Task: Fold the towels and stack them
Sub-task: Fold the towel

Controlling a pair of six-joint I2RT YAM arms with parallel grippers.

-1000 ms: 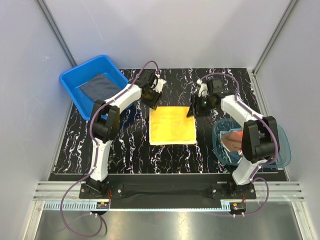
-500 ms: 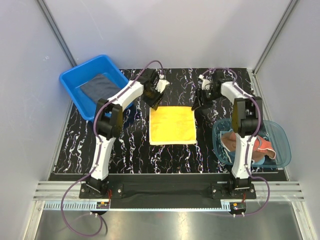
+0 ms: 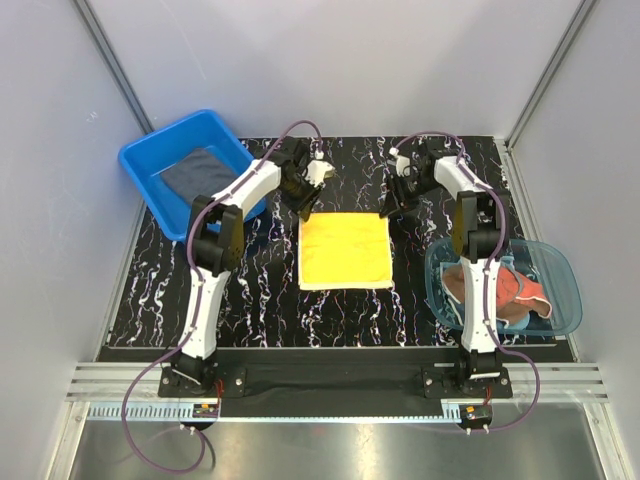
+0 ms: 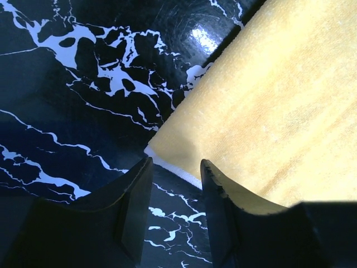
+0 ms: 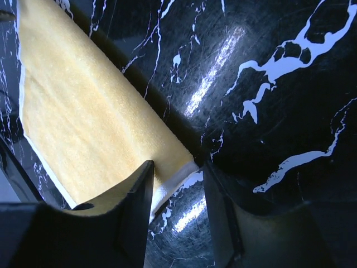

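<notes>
**Q:** Where is the towel being worked on?

**A:** A yellow towel [image 3: 345, 250] lies flat and square in the middle of the black marbled table [image 3: 250, 290]. The left gripper [image 3: 304, 207] is at its far left corner and the right gripper [image 3: 388, 208] at its far right corner.

**Q:** Are they holding it?

**A:** Not yet. In each wrist view the fingers stand apart, with a white-hemmed corner in the gap between them, unpinched. This looks like the start of the next fold. Both grippers need to close on their corners, lift together and carry the far edge toward the near edge.

**Q:** And the other towels?

**A:** A dark towel [image 3: 195, 172] lies in the blue tub [image 3: 140, 160] at far left. A crumpled brown and red towel [image 3: 520, 288] sits in the teal bowl [image 3: 565, 300] at right, partly behind the right arm. How many towels lie in the bowl is unclear. Whether any finger has slipped under the yellow cloth cannot be told.
</notes>
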